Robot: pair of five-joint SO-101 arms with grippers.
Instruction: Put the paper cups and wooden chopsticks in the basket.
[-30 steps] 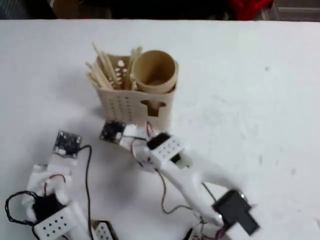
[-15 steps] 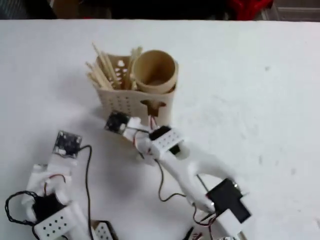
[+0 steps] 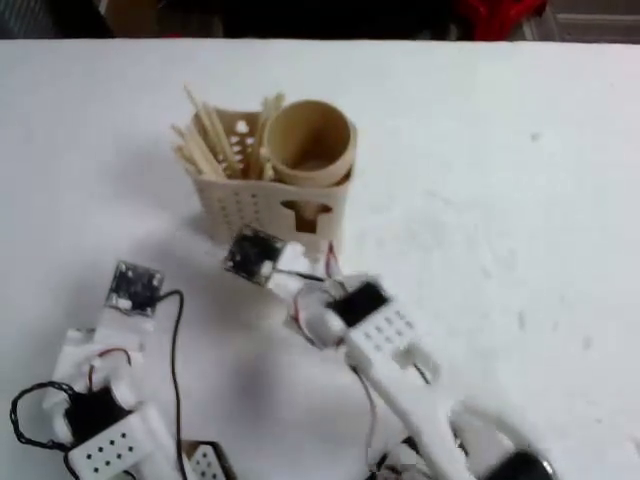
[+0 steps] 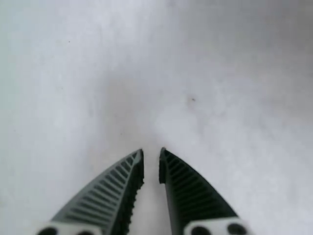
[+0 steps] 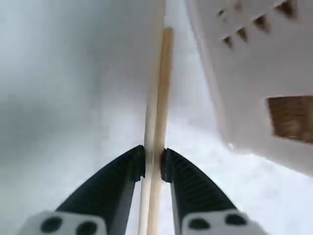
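Table (image 3: 520,150): white.
Basket (image 3: 265,212): holds paper cup (image 3: 310,140), chopstick bundle (image 3: 205,140).
Right gripper (image 5: 153,157): clamps chopstick pair (image 5: 160,83) beside basket.
Left gripper (image 4: 151,159): closed, empty.

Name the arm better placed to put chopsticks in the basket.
Right. The right end effector is shut on chopsticks just beside the basket. The left end effector holds nothing and sits over bare table, farther from the basket.
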